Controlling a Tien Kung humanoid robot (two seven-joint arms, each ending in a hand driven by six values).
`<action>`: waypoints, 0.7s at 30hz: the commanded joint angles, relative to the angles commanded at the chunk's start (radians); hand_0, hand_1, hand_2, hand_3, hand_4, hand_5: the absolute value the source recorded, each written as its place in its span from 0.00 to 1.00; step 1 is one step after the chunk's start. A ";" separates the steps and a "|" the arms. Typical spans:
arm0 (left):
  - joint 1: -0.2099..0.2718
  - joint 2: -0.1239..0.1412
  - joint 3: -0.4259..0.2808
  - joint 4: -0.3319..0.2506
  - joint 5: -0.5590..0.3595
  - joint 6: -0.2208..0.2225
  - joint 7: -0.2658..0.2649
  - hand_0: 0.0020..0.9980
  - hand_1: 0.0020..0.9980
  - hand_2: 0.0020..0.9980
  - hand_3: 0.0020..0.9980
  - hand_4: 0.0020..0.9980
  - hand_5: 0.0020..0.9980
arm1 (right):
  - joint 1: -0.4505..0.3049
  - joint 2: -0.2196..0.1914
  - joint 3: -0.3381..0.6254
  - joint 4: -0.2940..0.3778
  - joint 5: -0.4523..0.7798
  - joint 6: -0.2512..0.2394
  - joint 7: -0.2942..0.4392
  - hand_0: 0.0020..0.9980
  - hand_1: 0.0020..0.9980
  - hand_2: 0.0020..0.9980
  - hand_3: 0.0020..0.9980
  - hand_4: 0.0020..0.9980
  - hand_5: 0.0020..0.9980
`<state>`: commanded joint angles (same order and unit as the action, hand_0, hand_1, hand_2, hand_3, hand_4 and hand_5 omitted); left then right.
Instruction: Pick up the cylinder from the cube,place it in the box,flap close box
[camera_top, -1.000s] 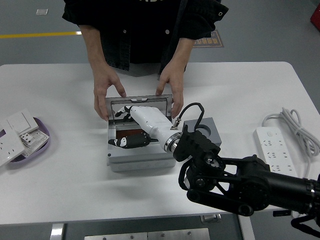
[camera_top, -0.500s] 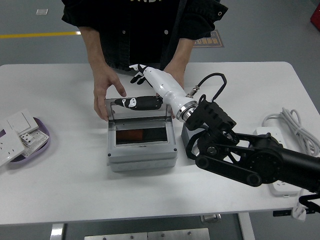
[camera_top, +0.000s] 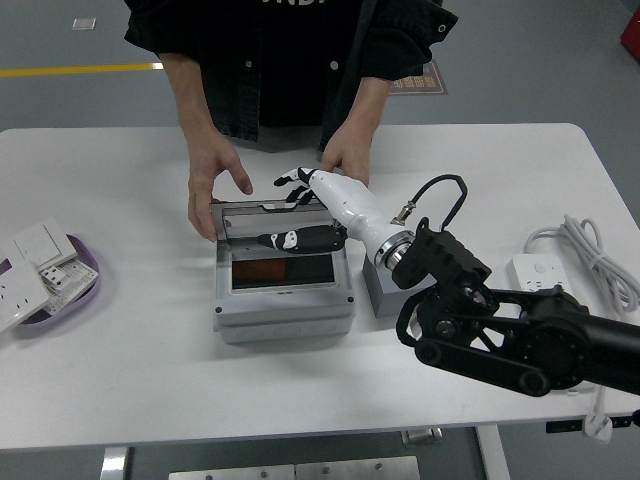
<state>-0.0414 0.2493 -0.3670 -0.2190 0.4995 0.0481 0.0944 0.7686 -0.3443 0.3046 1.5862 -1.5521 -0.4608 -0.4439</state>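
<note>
My right hand (camera_top: 318, 200), fingers spread and holding nothing, moves over the box (camera_top: 284, 282) lid (camera_top: 275, 208); a person's hands (camera_top: 212, 185) steady the box's rear.

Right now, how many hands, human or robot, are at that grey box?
3: the person's two hands at the box's far corners, and the robot's right hand over its raised lid.

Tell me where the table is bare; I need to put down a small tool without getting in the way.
Bare: the front strip between the box and the table's near edge, and the far right corner beyond the power strip. Crowded: around the box, with the right hand over the raised lid, the person's hands behind it, and the cube alongside.
</note>
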 joint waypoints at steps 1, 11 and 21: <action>0.000 0.000 -0.001 0.000 0.000 0.000 0.000 0.60 0.62 0.60 0.62 0.67 0.22 | -0.006 -0.005 -0.003 0.021 0.007 -0.003 0.000 0.77 0.62 0.65 0.76 0.97 0.48; -0.001 0.000 -0.007 0.002 0.004 0.003 -0.001 0.60 0.62 0.60 0.62 0.67 0.22 | -0.061 0.006 -0.016 0.061 0.151 -0.043 0.069 0.74 0.62 0.65 0.76 0.78 0.39; 0.004 -0.002 -0.010 0.002 0.003 0.002 -0.002 0.59 0.62 0.60 0.62 0.67 0.22 | -0.178 -0.034 0.125 0.071 0.190 -0.082 0.138 0.73 0.62 0.64 0.74 0.75 0.41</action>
<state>-0.0376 0.2469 -0.3769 -0.2171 0.5026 0.0499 0.0926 0.5904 -0.3785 0.4295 1.6569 -1.3617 -0.5423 -0.3058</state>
